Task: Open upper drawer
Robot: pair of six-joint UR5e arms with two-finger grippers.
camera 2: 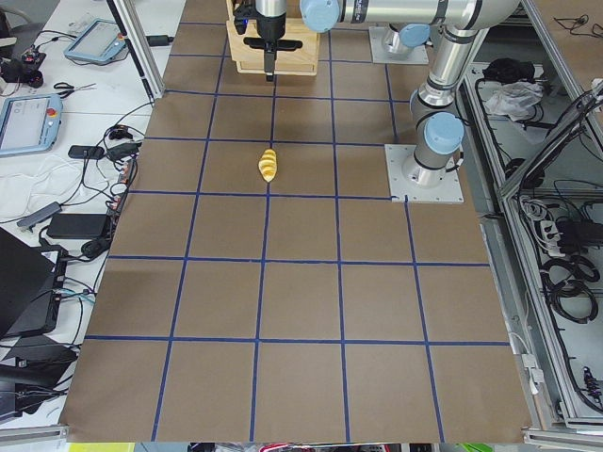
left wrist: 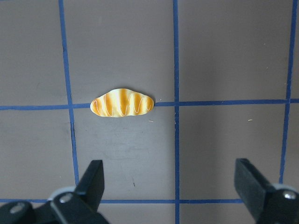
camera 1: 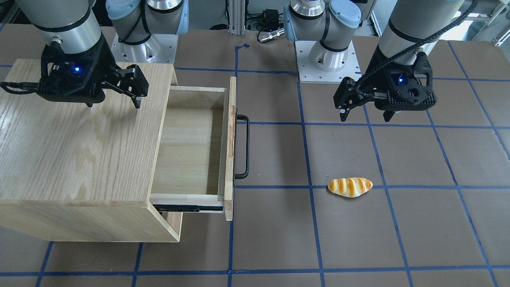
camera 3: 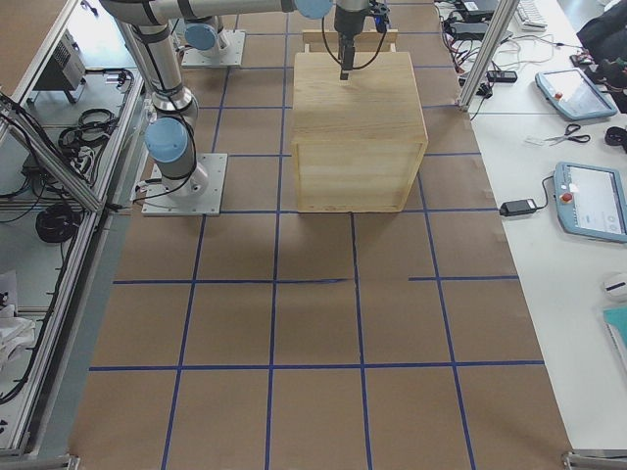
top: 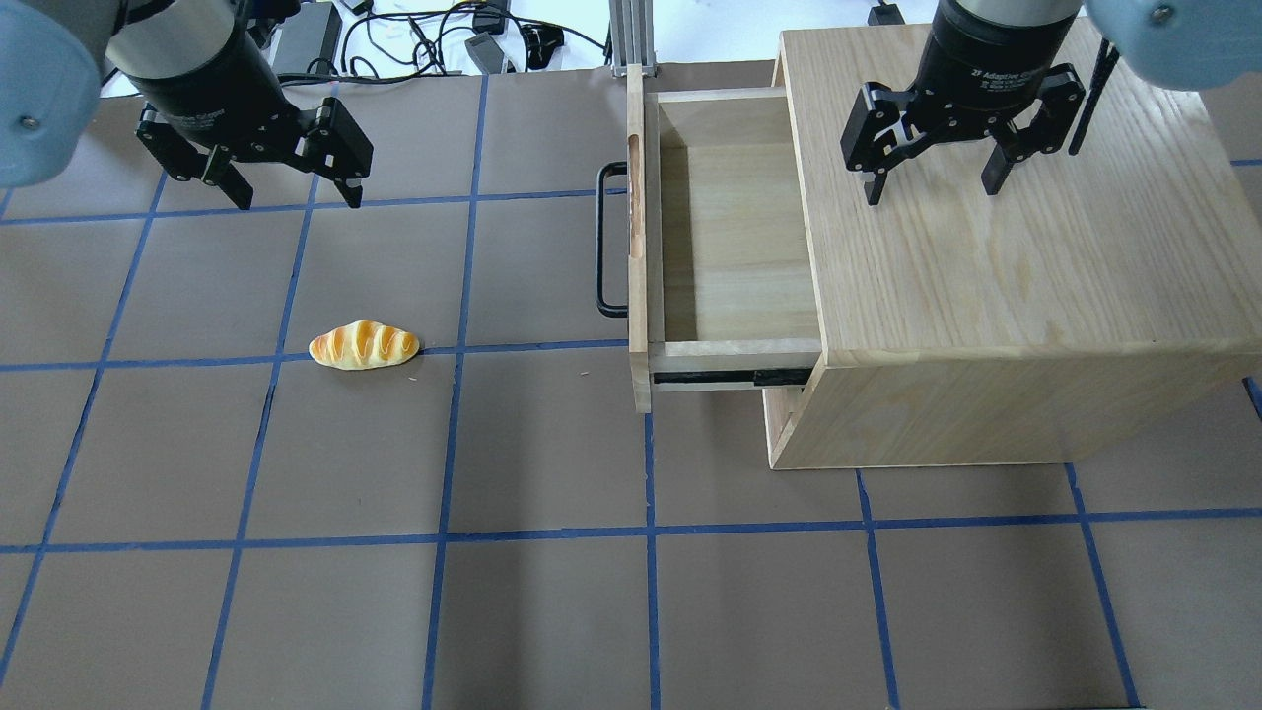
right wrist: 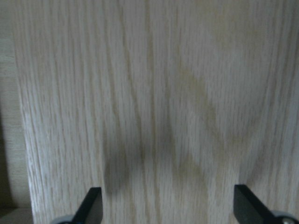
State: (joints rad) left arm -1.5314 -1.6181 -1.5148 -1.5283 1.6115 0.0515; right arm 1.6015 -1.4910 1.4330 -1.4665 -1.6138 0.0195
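Observation:
The upper drawer (top: 735, 232) stands pulled out of the oak cabinet (top: 1006, 266); its inside is bare. Its pale front panel (top: 638, 247) carries a black bar handle (top: 603, 240), also seen in the front view (camera 1: 244, 146). My right gripper (top: 932, 185) hovers open and empty above the cabinet top, apart from the handle; its wrist view shows only oak grain (right wrist: 154, 102). My left gripper (top: 293, 197) is open and empty above the table, far left of the drawer; it also shows in the front view (camera 1: 365, 116).
A toy bread roll (top: 364, 345) lies on the brown table to the left of the drawer; it shows in the left wrist view (left wrist: 122, 103). Blue tape lines grid the table. Cables and devices lie beyond the far table edge (top: 444, 39).

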